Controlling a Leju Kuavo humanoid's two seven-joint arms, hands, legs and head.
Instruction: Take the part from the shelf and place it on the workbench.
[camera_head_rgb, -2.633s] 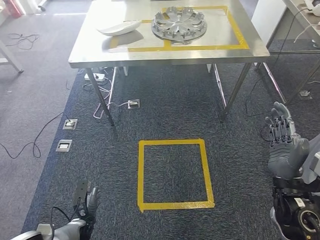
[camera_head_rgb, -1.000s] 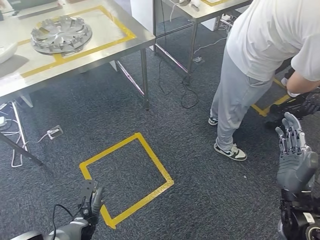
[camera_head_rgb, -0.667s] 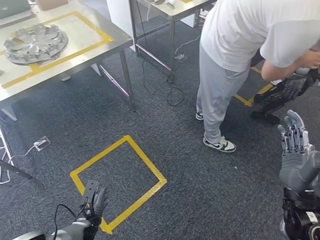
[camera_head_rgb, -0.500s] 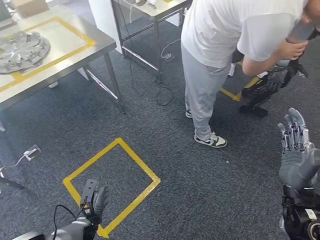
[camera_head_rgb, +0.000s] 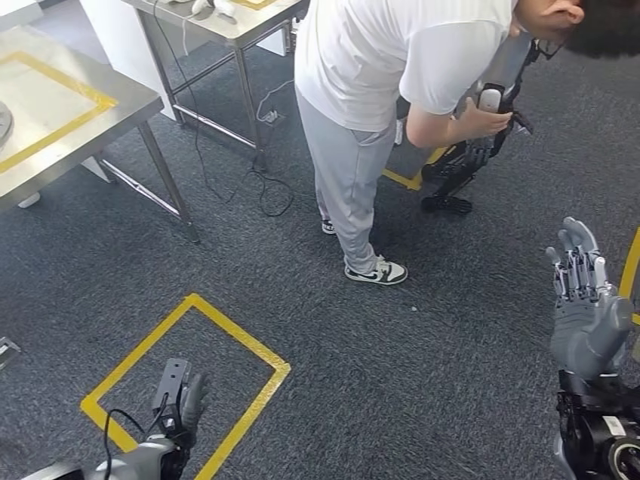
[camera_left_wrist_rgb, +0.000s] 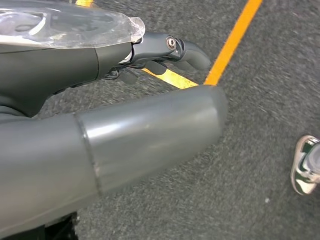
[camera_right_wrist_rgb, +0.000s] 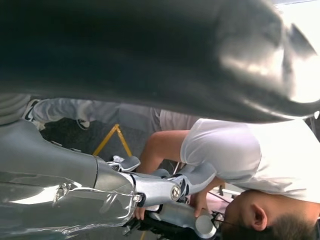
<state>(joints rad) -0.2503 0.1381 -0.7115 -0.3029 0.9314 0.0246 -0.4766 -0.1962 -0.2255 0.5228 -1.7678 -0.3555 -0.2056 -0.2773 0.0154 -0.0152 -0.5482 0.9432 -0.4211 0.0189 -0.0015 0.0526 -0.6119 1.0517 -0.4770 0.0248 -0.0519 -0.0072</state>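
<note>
My right hand (camera_head_rgb: 587, 300) is raised at the right edge, fingers straight and apart, nothing in it. My left hand (camera_head_rgb: 183, 405) hangs low at near left over the dark carpet (camera_head_rgb: 423, 360), fingers loosely extended, holding nothing; in the wrist view the dark fingers (camera_left_wrist_rgb: 188, 50) point out over yellow tape. I can't pick out the part or the shelf.

Counts: one person (camera_head_rgb: 377, 90) in a white shirt and grey trousers, bent over at far centre, hand on a second robot's dark arm (camera_head_rgb: 472, 160). Two steel tables: one far left with yellow tape on top (camera_head_rgb: 68, 110), one behind it (camera_head_rgb: 226, 30). One yellow tape square (camera_head_rgb: 249, 400) on the floor just beside my left hand.
</note>
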